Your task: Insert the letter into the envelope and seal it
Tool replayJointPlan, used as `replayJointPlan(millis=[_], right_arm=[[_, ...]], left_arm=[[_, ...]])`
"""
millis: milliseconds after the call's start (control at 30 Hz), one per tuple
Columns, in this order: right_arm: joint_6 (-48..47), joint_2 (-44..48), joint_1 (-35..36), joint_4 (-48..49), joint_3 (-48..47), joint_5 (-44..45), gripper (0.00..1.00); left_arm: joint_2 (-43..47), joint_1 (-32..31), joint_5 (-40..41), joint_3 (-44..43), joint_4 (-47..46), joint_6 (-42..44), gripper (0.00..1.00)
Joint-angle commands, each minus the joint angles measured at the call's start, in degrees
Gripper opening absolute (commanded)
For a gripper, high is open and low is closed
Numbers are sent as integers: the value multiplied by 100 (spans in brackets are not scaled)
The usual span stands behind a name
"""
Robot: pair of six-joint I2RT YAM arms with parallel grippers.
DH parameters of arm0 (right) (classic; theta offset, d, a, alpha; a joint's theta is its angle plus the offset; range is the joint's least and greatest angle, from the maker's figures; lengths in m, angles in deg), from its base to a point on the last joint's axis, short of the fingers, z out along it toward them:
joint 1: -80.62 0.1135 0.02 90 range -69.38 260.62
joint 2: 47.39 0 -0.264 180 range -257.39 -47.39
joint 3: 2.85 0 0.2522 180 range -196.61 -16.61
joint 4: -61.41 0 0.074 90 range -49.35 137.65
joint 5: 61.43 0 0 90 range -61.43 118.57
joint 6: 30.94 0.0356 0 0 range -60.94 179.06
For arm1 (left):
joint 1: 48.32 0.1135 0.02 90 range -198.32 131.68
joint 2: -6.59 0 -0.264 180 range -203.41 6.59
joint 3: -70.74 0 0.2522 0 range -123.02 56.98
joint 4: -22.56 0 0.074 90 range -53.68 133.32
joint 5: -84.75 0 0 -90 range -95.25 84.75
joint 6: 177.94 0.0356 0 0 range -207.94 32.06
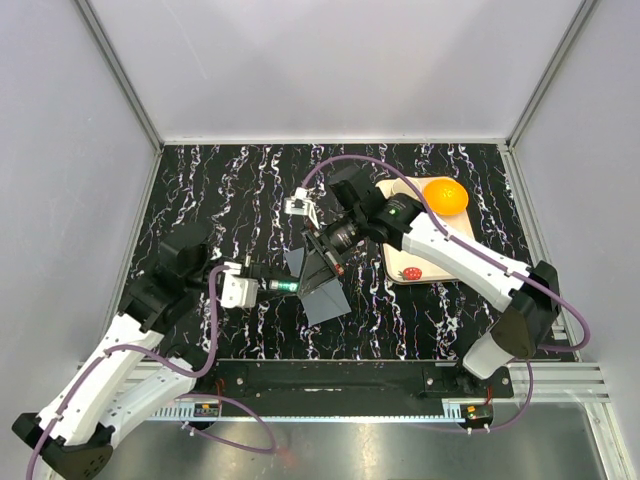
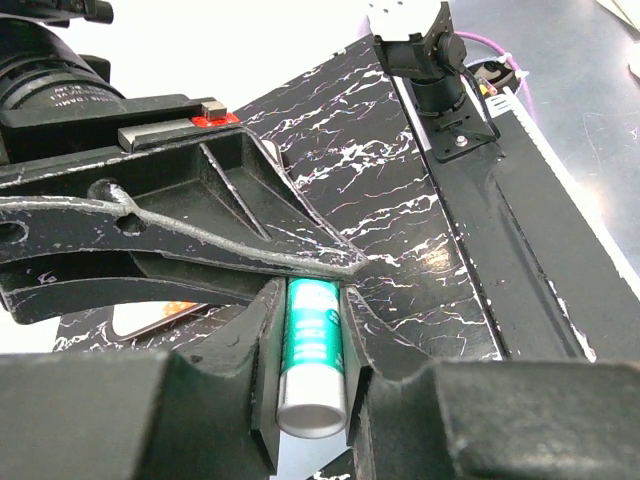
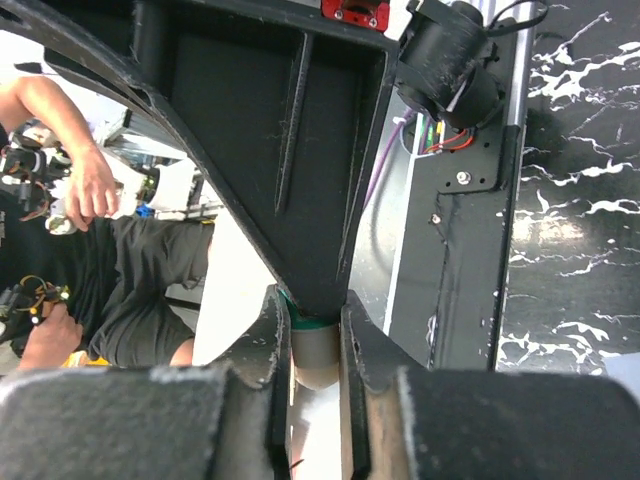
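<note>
A green glue stick [image 2: 312, 350] lies lengthwise between the pads of my left gripper [image 2: 312, 300], which is shut on its body. My right gripper [image 3: 315, 320] meets it from the far side, shut on the grey cap end [image 3: 318, 350] just below a green ring. From above, both grippers [image 1: 272, 285] [image 1: 306, 274] join over the dark slate-grey envelope [image 1: 325, 297], which lies on the marbled table. The letter is hidden.
A cream strawberry-printed tray [image 1: 412, 265] sits right of the envelope, under the right arm, with an orange ball [image 1: 445, 196] at its far end. The arms' base rail [image 1: 330, 375] runs along the near edge, and grey walls enclose the table.
</note>
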Motion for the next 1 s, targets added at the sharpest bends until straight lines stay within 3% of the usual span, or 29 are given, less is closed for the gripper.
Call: replayJointPlan(millis=[0, 100, 400, 733, 800, 833, 900, 967], right_arm=[[177, 142, 38, 213, 94, -124, 6], [142, 273, 29, 160, 252, -107, 4], [80, 441, 29, 72, 507, -98, 0], [1, 432, 29, 11, 490, -142, 2], [-34, 397, 29, -7, 446, -142, 39], [-69, 371, 29, -7, 411, -159, 49], [-61, 248, 29, -15, 254, -186, 58], [-104, 134, 38, -68, 112, -238, 58]], left_arm=[[62, -2, 383, -213, 112, 250, 21], [246, 6, 638, -169, 279, 311, 35], [660, 6, 779, -81, 517, 496, 43], [590, 6, 612, -151, 614, 619, 5], [563, -2, 481, -177, 622, 636, 0], [502, -2, 428, -204, 622, 628, 0], [441, -11, 244, -239, 683, 741, 0], [326, -64, 243, -291, 710, 768, 0]])
